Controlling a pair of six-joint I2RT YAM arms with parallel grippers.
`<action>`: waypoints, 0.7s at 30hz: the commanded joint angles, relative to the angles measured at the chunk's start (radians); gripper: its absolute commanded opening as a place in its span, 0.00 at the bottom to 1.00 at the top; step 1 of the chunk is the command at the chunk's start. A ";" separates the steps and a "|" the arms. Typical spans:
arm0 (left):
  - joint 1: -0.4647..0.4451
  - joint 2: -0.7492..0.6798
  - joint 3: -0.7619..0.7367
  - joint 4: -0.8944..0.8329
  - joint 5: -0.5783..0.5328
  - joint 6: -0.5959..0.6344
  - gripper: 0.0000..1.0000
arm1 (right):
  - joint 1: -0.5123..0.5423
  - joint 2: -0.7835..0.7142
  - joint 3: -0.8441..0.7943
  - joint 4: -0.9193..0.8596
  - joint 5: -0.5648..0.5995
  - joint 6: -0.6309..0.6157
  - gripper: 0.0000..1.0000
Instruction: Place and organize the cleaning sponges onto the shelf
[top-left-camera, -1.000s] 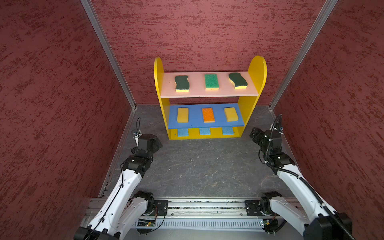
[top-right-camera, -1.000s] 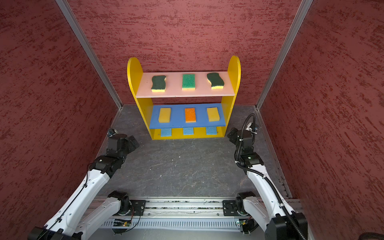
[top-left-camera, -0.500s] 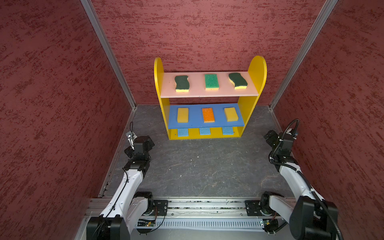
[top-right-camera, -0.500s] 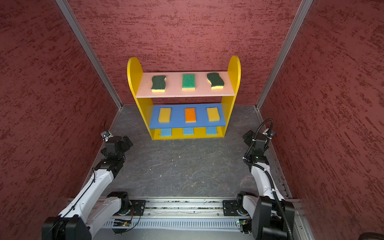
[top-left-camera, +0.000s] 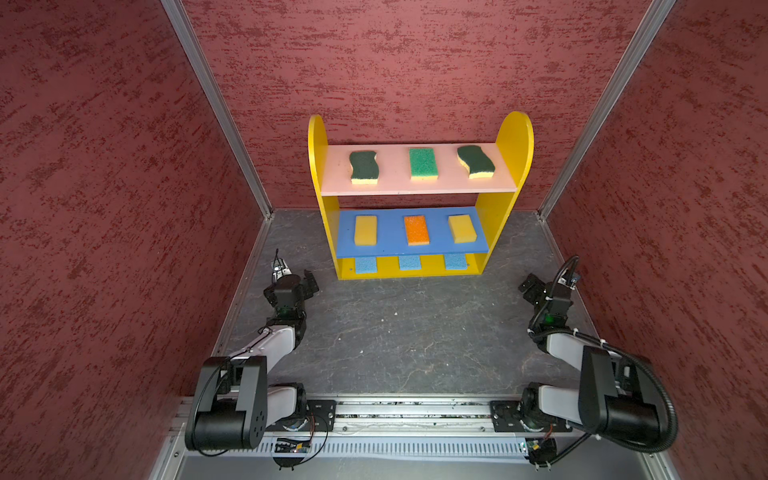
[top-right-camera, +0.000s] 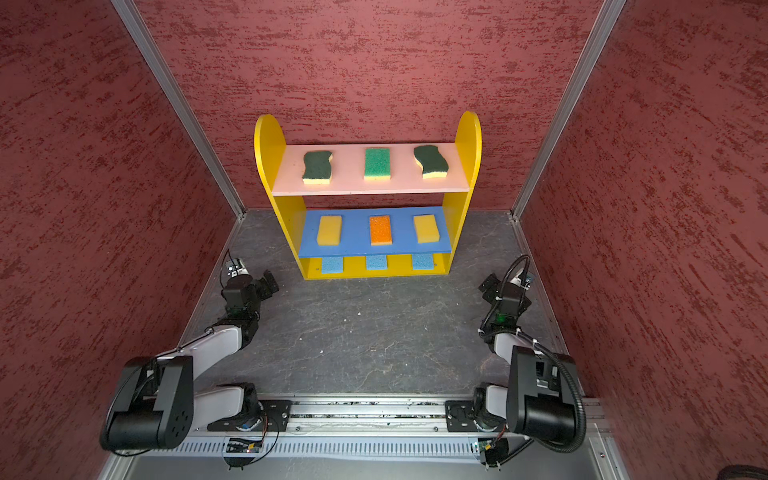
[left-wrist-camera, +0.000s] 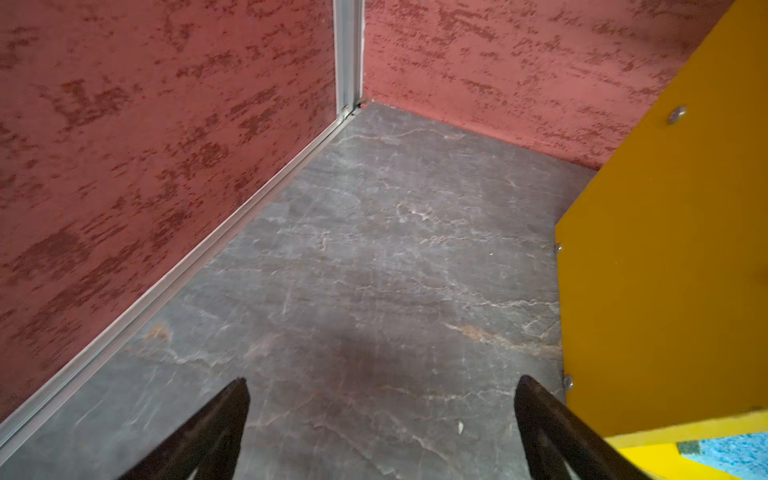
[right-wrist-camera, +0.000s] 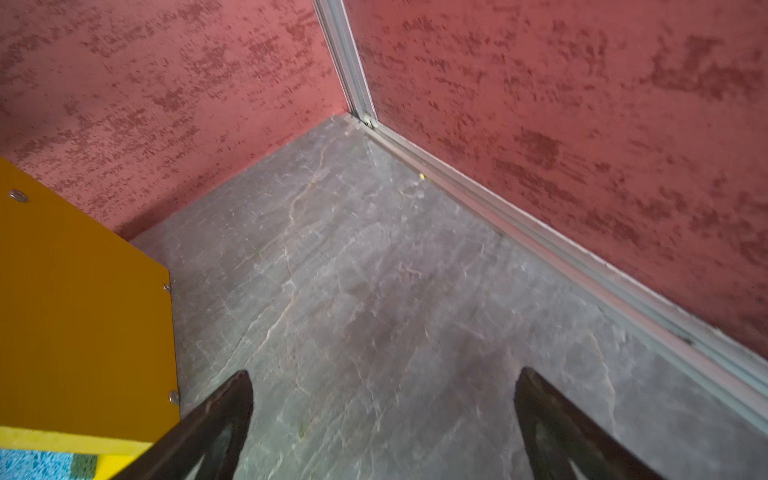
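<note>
The shelf (top-left-camera: 515, 137) (top-right-camera: 266, 145) stands against the back wall. Its pink top board carries two dark-green wavy sponges (top-left-camera: 363, 166) (top-left-camera: 476, 161) with a bright green sponge (top-left-camera: 422, 163) between them. On the blue middle board an orange sponge (top-left-camera: 417, 230) lies between two yellow sponges (top-left-camera: 365, 230) (top-left-camera: 461, 228). Three blue sponges (top-left-camera: 409, 262) lie on the yellow bottom board. My left gripper (top-left-camera: 305, 282) (left-wrist-camera: 382, 386) hovers open and empty over the floor, left of the shelf. My right gripper (top-left-camera: 536, 286) (right-wrist-camera: 382, 378) is open and empty to the shelf's right.
Red textured walls close in on three sides, with metal corner posts (top-left-camera: 216, 108). The dark stone floor (top-left-camera: 415, 332) runs from the shelf to the arms' base rail (top-left-camera: 415, 415). In the wrist views the shelf's side panels (left-wrist-camera: 665, 270) (right-wrist-camera: 75, 311) stand close beside each gripper.
Both arms have folded back toward the base rail, their elbows rising, while the grippers moved lower near the side walls. The shelf and sponges have not moved.
</note>
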 joint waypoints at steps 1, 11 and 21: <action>0.005 0.063 0.021 0.182 0.084 0.052 0.99 | -0.003 0.028 -0.028 0.242 -0.006 -0.055 0.99; -0.041 0.200 -0.012 0.375 0.167 0.148 0.99 | 0.022 0.082 -0.164 0.598 -0.219 -0.160 0.99; -0.060 0.236 -0.029 0.443 0.117 0.155 0.99 | 0.045 0.246 -0.190 0.807 -0.342 -0.226 0.99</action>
